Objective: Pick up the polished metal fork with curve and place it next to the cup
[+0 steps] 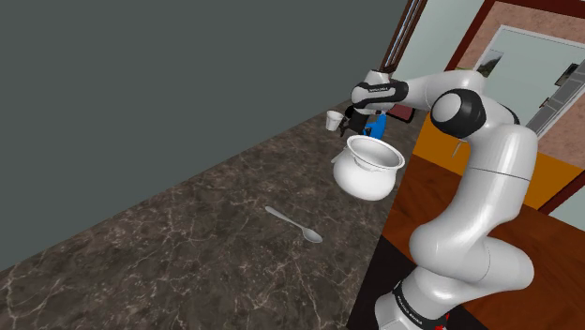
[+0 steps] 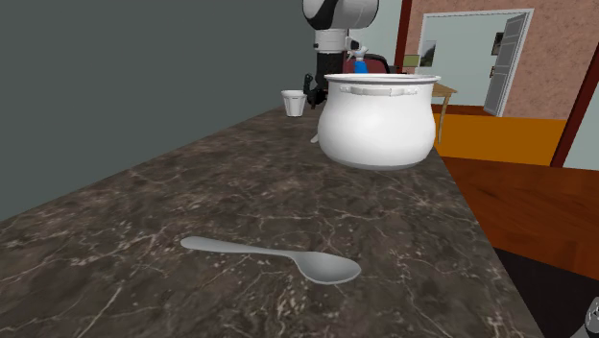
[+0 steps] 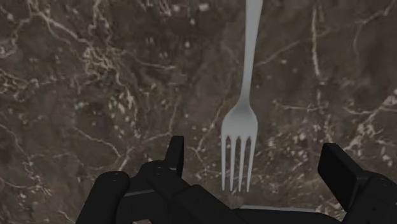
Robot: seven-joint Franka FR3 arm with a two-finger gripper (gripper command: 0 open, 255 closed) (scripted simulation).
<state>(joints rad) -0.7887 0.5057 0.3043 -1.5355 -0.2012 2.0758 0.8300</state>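
A pale grey metal fork (image 3: 245,114) lies flat on the dark marble counter (image 3: 95,76), tines toward my hand. My black gripper (image 3: 257,162) hangs open just above it. Its fingers (image 3: 175,153) stand wide on either side of the tines and touch nothing. In the shoulder view the gripper (image 1: 352,118) hovers at the far end of the counter, right beside a small white cup (image 1: 334,120). The second exterior view has the cup (image 2: 294,103) just to the left of the gripper (image 2: 311,91), behind the pot.
A large white pot (image 1: 368,166) stands near the counter's edge, close in front of my hand. A grey spoon (image 1: 295,225) lies mid-counter. A blue object (image 1: 377,125) sits behind the pot. A grey wall borders the counter on the shoulder view's left.
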